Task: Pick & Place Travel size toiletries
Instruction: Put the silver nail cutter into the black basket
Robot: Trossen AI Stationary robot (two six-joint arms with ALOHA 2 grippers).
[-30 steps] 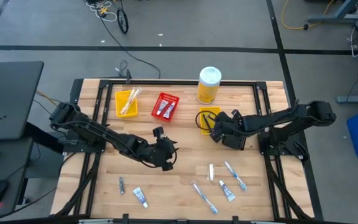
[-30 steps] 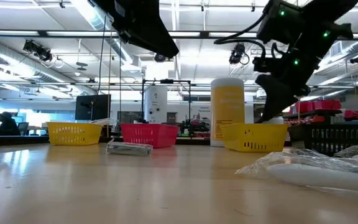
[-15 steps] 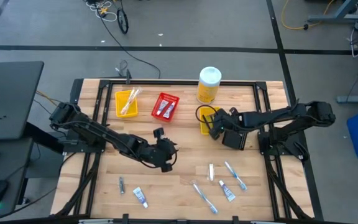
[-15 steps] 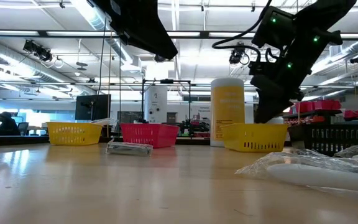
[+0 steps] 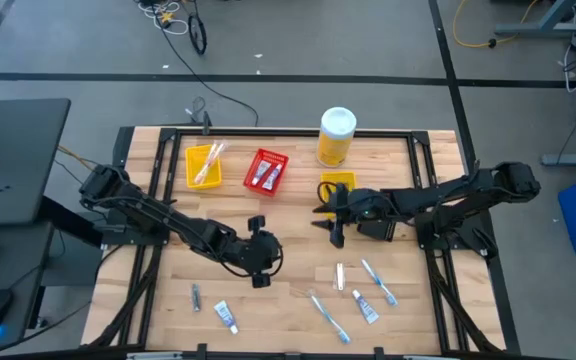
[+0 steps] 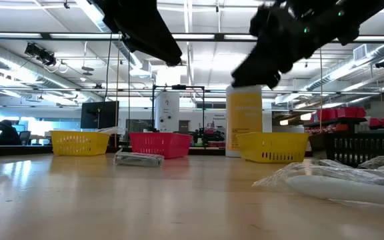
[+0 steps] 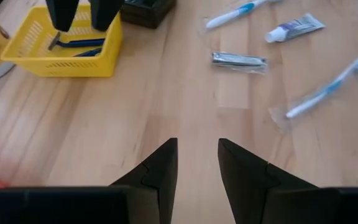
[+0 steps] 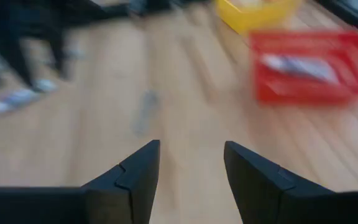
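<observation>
Several travel size toiletries lie on the wooden table near its front edge: a silvery nail clipper in a clear packet, toothbrushes and a white toothpaste tube. Two more lie at the front left. Blue razors lie in a yellow bin. My right gripper hangs open just near-left of that bin, pointing toward the table's left, with nothing between its fingers. My left gripper stands open over bare wood at mid-table, pointing right, also holding nothing.
At the back stand a second yellow bin with pale items, a red bin with tubes, and a big yellow bottle with a white cap. A black bin sits beside the right-hand yellow bin. Bare wood lies between the two grippers.
My right gripper has risen out of the right-hand yellow bin, swung toward the table's left and near edge, and turned from pointing down into the bin to pointing across the table. My left gripper has shifted slightly toward the near edge.
</observation>
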